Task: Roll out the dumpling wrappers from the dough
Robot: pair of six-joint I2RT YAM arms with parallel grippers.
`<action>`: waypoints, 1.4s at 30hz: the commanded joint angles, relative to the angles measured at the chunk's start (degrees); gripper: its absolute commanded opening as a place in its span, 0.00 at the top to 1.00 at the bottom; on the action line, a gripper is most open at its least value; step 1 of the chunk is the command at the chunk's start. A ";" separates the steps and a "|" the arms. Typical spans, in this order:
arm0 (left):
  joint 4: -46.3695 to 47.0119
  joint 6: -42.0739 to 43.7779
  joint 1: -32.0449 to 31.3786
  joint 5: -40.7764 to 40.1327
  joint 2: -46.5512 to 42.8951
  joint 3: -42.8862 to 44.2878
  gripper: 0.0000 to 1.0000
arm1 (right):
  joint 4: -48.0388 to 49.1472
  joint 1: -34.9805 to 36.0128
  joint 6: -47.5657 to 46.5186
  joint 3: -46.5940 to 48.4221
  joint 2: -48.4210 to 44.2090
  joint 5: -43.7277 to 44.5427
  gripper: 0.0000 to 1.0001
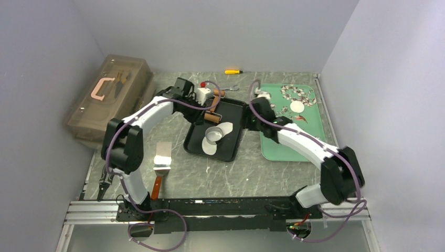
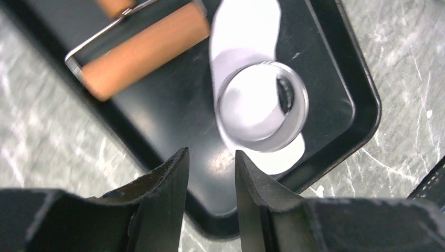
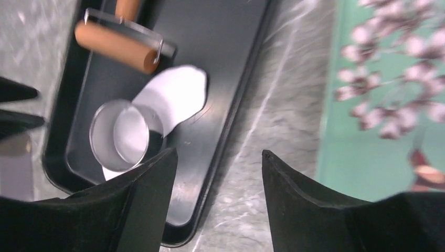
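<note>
The dough (image 1: 225, 129) lies rolled flat as a white sheet in the black tray (image 1: 237, 112). A shiny metal ring cutter (image 1: 213, 135) stands on it, with the brown wooden roller (image 1: 212, 116) just behind. In the left wrist view my left gripper (image 2: 211, 152) is open and empty above the tray's corner, short of the ring cutter (image 2: 262, 105) and dough (image 2: 246, 26). My right gripper (image 3: 218, 152) is open and empty over the table strip between the black tray (image 3: 225, 52) and the green tray (image 3: 362, 152). One round dumpling wrapper (image 1: 297, 106) lies on the green tray (image 1: 283, 149).
A translucent box with a pink handle (image 1: 107, 97) stands at the back left. A metal scraper with a red handle (image 1: 162, 160) lies left of the black tray. A yellow tool (image 1: 233, 71) and a wrench (image 1: 231, 87) lie at the back.
</note>
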 commanded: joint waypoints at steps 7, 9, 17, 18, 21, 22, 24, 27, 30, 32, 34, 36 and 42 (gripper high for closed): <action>9.14 -8.97 2.16 3.29 -0.72 -6.90 0.60 | 4.67 10.10 -2.09 10.15 17.35 -5.53 0.48; 10.28 -9.65 2.10 3.63 -0.26 -7.18 0.60 | 7.09 10.24 -1.78 10.38 18.71 -7.97 0.50; 11.21 -10.63 1.44 3.56 2.64 -6.25 0.62 | 8.14 10.89 -1.10 12.74 23.79 -9.67 0.61; 11.35 -10.84 1.32 3.70 2.94 -6.23 0.62 | 8.01 10.97 -1.16 12.90 24.33 -9.66 0.62; 12.04 -11.16 0.96 3.37 3.56 -6.23 0.62 | 7.66 11.10 -1.41 13.26 26.01 -9.23 0.68; 12.24 -11.22 0.88 3.44 3.80 -6.20 0.62 | 7.57 11.08 -1.62 13.24 26.47 -8.74 0.70; 12.37 -11.33 0.70 3.50 4.22 -5.95 0.62 | 7.86 11.39 -2.37 13.07 27.08 -7.60 0.74; 12.58 -11.13 0.35 2.86 4.47 -5.91 0.64 | 7.38 11.95 -3.09 13.56 28.42 -6.29 0.82; 12.90 -10.90 0.32 1.79 4.74 -6.96 0.75 | 7.62 12.26 -2.99 13.22 29.03 -5.35 0.91; 13.30 -10.82 0.32 1.20 5.02 -7.81 0.80 | 7.56 12.31 -2.51 12.94 29.42 -4.32 0.97; 13.21 -10.80 0.32 0.81 5.68 -8.06 0.86 | 7.15 12.31 -2.09 12.94 30.07 -3.51 1.00; 12.81 -11.04 0.32 0.80 6.77 -7.97 0.94 | 6.82 12.20 -1.53 12.94 30.91 -3.58 1.00; 11.31 -11.84 0.49 1.72 9.69 -8.58 1.00 | 3.09 11.97 0.64 13.37 34.70 -2.88 1.00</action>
